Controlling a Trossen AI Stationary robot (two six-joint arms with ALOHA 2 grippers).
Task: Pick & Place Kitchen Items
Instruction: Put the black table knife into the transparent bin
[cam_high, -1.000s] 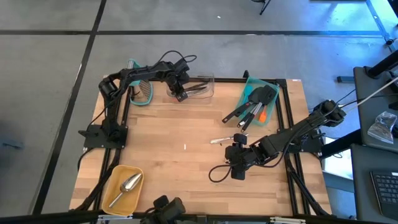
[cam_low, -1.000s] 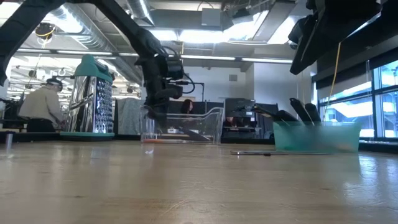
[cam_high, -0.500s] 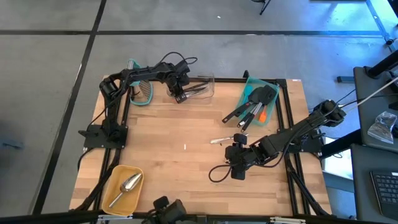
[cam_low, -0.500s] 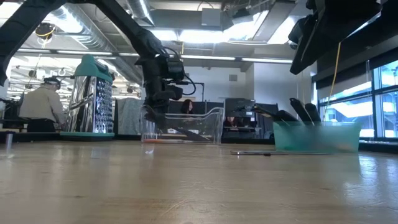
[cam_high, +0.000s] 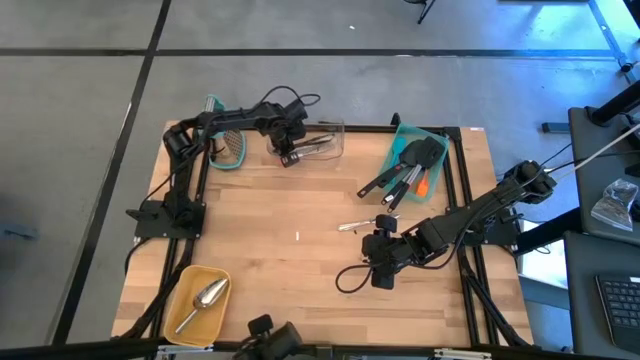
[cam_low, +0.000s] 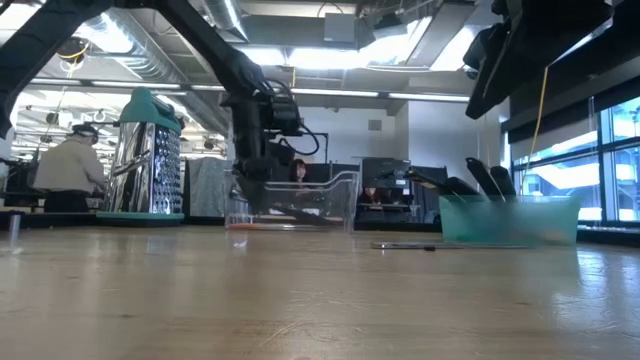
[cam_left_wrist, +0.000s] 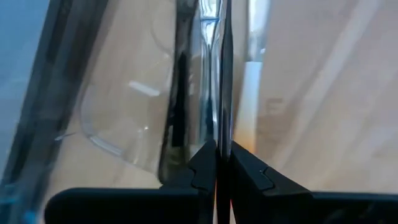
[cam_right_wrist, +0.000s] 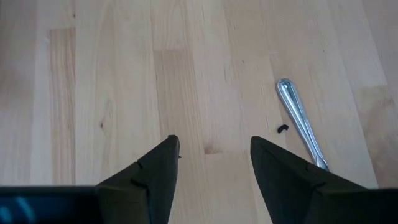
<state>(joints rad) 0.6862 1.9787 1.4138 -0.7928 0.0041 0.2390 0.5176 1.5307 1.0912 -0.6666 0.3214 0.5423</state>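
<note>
A clear plastic bin (cam_high: 328, 138) stands at the table's far middle. My left gripper (cam_high: 288, 153) hangs over its left end, shut on a thin dark utensil (cam_high: 315, 147) that reaches into the bin. My right gripper (cam_high: 380, 258) hovers open over bare wood right of centre. A silver metal handle (cam_right_wrist: 297, 118) lies on the table just beyond its fingers. More kitchen items, black turners and an orange spatula, stick out of a teal bin (cam_high: 432, 170) at the far right. A silver scoop (cam_high: 207, 296) lies in a yellow tray (cam_high: 180, 290) at the near left. My left gripper pinches a thin dark strip of the utensil (cam_left_wrist: 224, 118), seen edge-on, between its two fingers. The fingers come from above, pointing steeply down. The utensil runs on from the fingers inside the clear bin's wall (cam_left_wrist: 124, 124); which end is held I cannot tell.
A teal-framed metal grater (cam_high: 230, 146) stands at the far left beside the clear bin. A small silver piece (cam_high: 354, 225) lies on the wood between the two arms. The table's middle and near centre are bare wood (cam_high: 290, 260).
My left gripper has stayed over the clear bin's left end and turned a little about its wrist, still shut on the dark utensil.
</note>
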